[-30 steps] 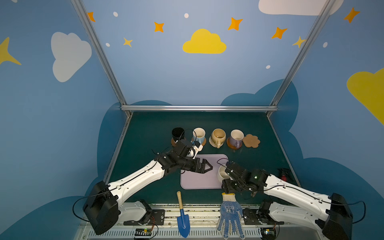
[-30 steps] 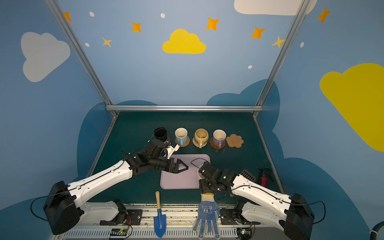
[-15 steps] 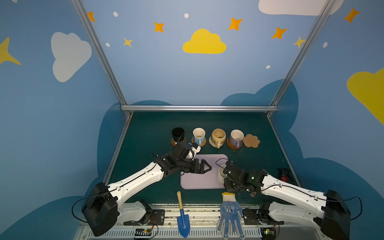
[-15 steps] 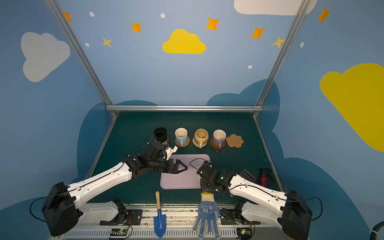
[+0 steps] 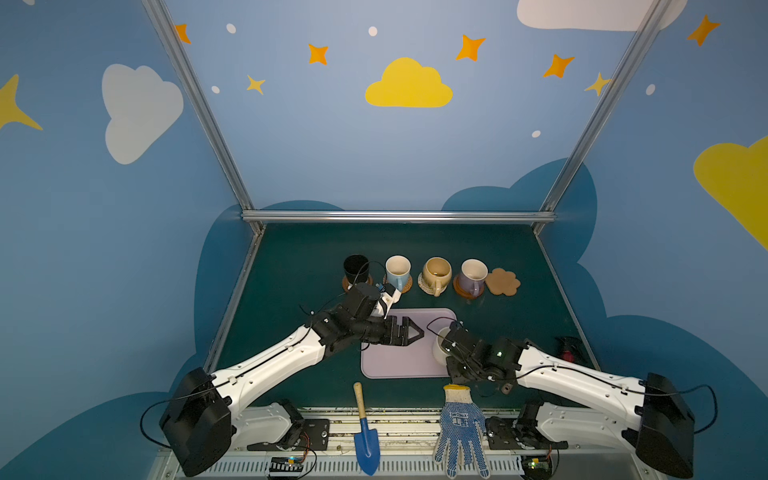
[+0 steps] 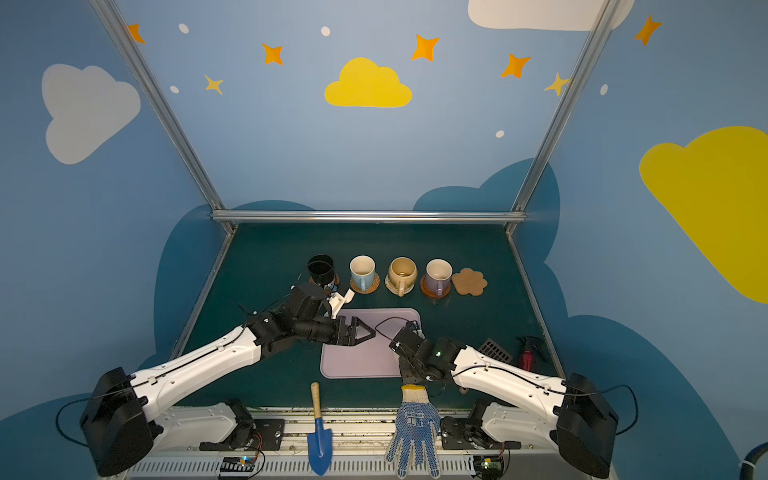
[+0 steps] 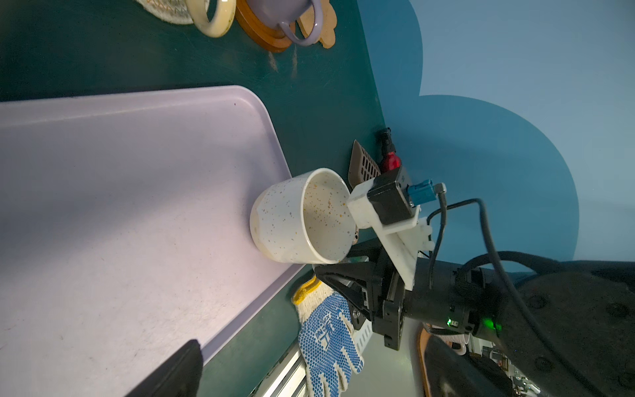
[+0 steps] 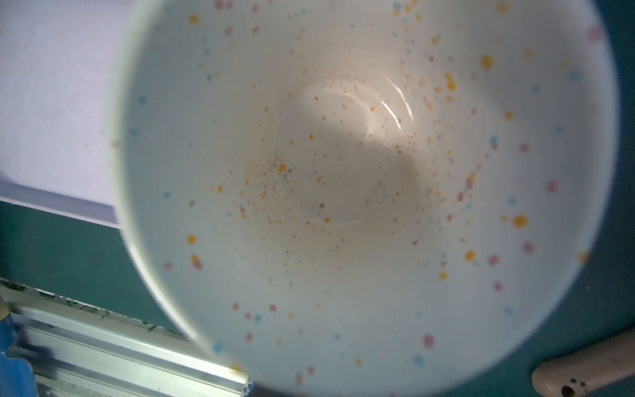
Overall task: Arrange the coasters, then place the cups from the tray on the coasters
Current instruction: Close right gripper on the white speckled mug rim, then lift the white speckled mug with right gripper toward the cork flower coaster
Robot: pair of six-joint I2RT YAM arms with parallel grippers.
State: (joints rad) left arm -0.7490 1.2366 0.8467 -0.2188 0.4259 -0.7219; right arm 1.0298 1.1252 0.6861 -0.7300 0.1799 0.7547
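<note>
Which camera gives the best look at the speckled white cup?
The left wrist view: the speckled cup shows nearly whole, outside and inside, at the edge of the tray. The right wrist view shows only its inside, filling the picture. In a top view just a sliver peeks past the right arm.

Both top views look down from high above the front edge onto the same whole table [image 5: 291,270]. The left wrist camera looks across the tray [image 7: 103,206]. The right wrist camera peers closely into the speckled cup [image 8: 343,172].
</note>
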